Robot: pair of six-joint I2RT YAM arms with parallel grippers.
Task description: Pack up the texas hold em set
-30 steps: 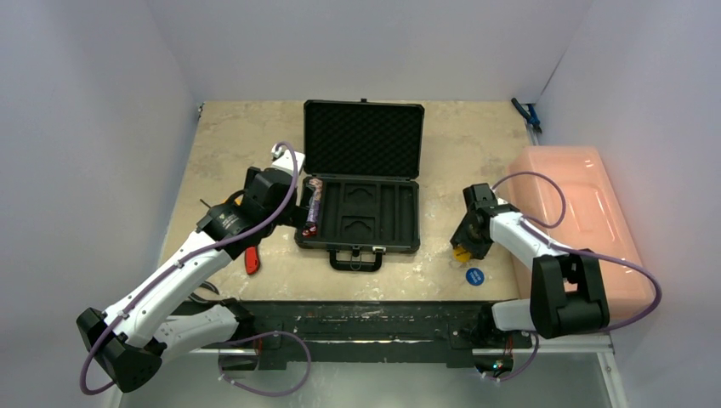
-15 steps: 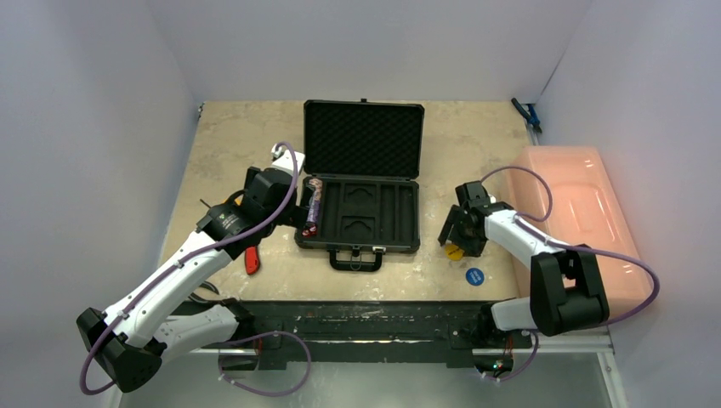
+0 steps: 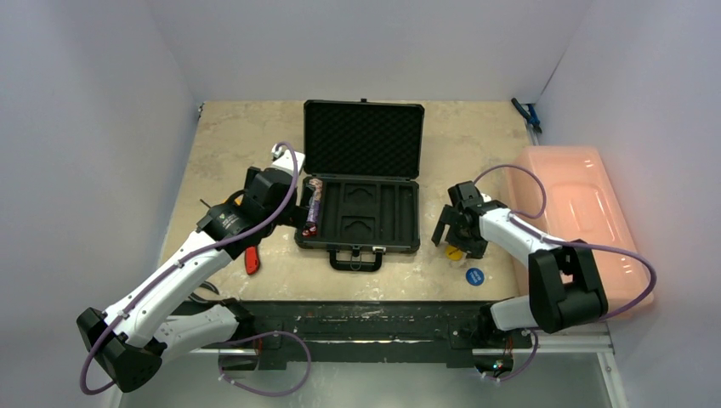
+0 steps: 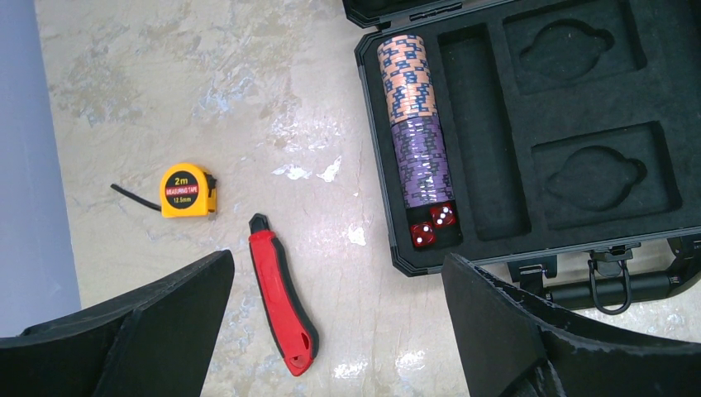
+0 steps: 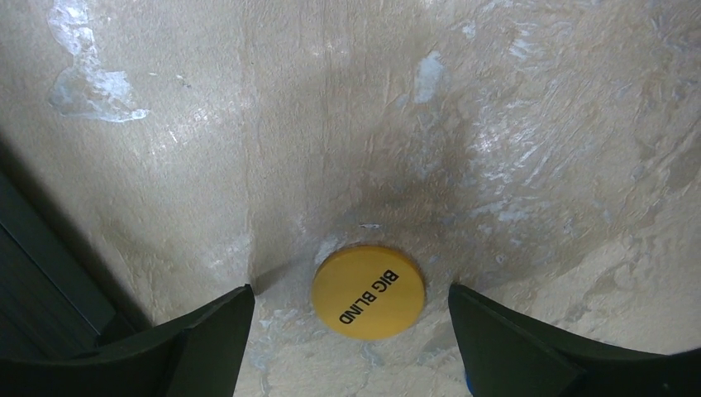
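The black briefcase (image 3: pixel 363 136) lies open at the table's middle, foam lid up, moulded tray (image 4: pixel 488 141) toward me. Chip stacks (image 4: pixel 413 116) and two red dice (image 4: pixel 434 225) fill the tray's left slot. My left gripper (image 4: pixel 339 263) hovers open over bare table by the case's front left corner (image 3: pixel 293 217), holding nothing. A yellow disc (image 5: pixel 368 291) marked BIG BLIND lies flat on the table, right of the case (image 3: pixel 455 252). My right gripper (image 5: pixel 350 291) stands open, one finger on each side of the disc, both apart from it. A blue disc (image 3: pixel 474 275) lies nearer the front edge.
A red-handled knife (image 4: pixel 281 302) and a yellow tape measure (image 4: pixel 187 190) lie left of the case. A large translucent pink bin (image 3: pixel 587 221) fills the right side. A blue clamp (image 3: pixel 527 113) sits at the back right corner.
The right gripper's jaws have spread wide and its wrist has shifted a little left over the yellow disc. The left arm has not moved.
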